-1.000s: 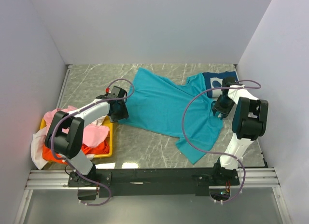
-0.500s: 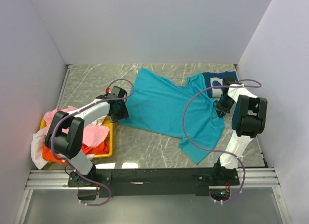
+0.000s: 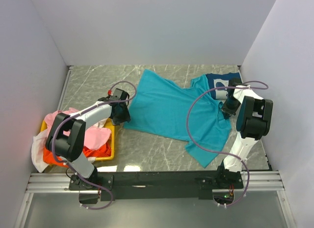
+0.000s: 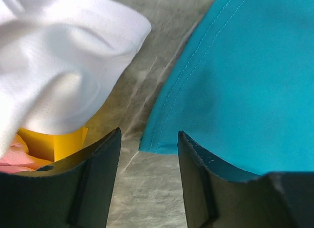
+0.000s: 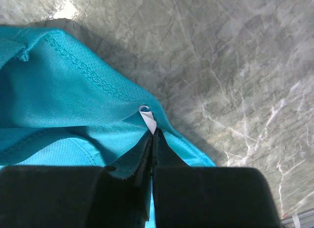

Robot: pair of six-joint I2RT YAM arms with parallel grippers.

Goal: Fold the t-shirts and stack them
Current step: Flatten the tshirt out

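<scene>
A teal t-shirt (image 3: 169,107) lies spread and rumpled across the middle of the table. A navy t-shirt (image 3: 218,81) peeks out from under its far right part. My right gripper (image 5: 151,139) is shut on a fold of the teal t-shirt (image 5: 73,90), and a small white label (image 5: 147,116) sticks up at its tips. In the top view the right gripper (image 3: 228,110) sits at the shirt's right edge. My left gripper (image 4: 147,181) stands open just over the table, with the corner of the teal hem (image 4: 159,145) between its fingers, not gripped. Pink (image 3: 95,137), orange (image 3: 54,156) and white (image 3: 37,147) t-shirts are piled at the left.
A yellow tray (image 3: 112,152) at the near left holds the pile of shirts. A white shirt (image 4: 59,66) hangs over the tray's rim (image 4: 54,144) close to my left gripper. White walls enclose the marble table (image 3: 147,149) on three sides.
My right gripper has shut on the teal t-shirt's edge and drawn it slightly to the right. The left gripper has stayed open at the hem corner.
</scene>
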